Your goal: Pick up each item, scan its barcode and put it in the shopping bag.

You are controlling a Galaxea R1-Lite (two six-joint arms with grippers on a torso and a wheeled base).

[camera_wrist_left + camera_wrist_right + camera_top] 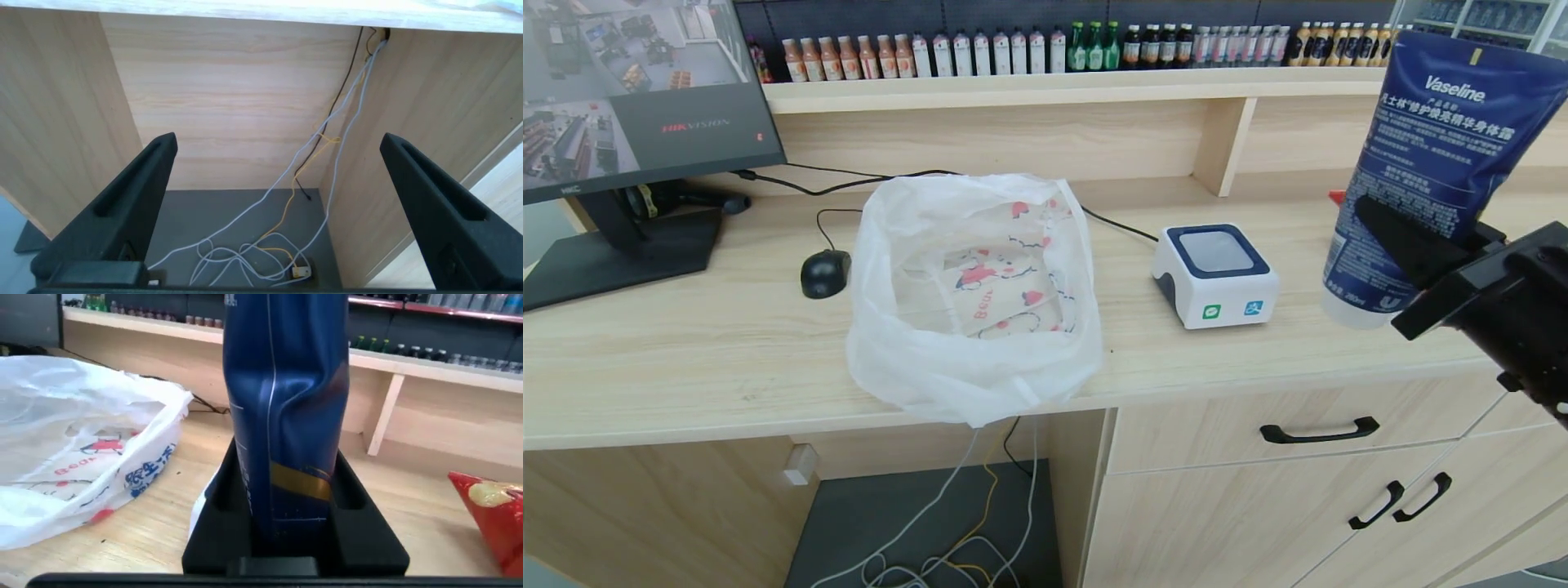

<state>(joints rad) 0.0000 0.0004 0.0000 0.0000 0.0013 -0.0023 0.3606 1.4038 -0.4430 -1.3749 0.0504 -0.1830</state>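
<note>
Right gripper (288, 498), clasping tube (1429, 131) (far finger hidden)

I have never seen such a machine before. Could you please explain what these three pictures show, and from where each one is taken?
This is a robot with two arms, working at a shop counter. The wide picture comes from a camera on its head. The other two come from cameras on its wrists. On the counter are a white shopping bag, a small barcode scanner, a mouse and a monitor. The right gripper is shut on a blue tube, cap downward, to the right of the scanner. A red snack packet lies on the counter nearby. The left gripper is open, below the counter, facing loose cables.
</note>
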